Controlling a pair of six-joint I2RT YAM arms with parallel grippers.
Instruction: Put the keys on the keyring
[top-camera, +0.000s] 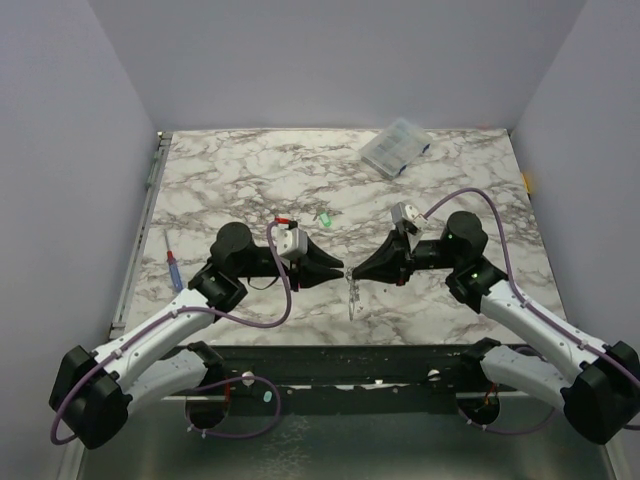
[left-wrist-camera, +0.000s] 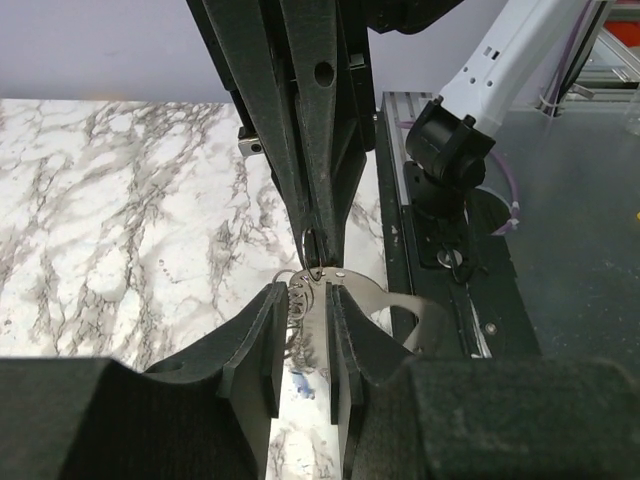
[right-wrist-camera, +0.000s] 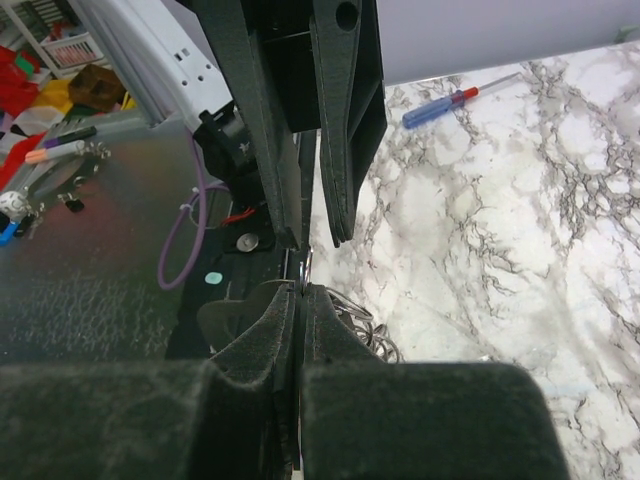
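— Keyring, the thin pale-grey silvery metal loop with its curved flat band: where is it?
— Held up between the two arms, well above the near part of the white-and-grey marbled tabletop, its lower end hanging free.
— Who has it?
— The right gripper, a black two-finger claw, is pressed fully together on a fine wire loop of the ring. The left gripper faces it tip to tip, with its jaws narrow and the ring's metal standing just beyond them. They are not holding it.
— And the keys?
— The small silvery key with the bright green plastic head lies alone on the marble, beyond the grippers and well apart from the ring. The blue-headed key I cannot pick out; the ring's hanging end is too small to read.
— So how far along?
— Early, by my reading. The ring is up and presented, but the green key is not threaded and only the left claw looks free to fetch it. The left arm would have to collect that key and work it onto the ring.
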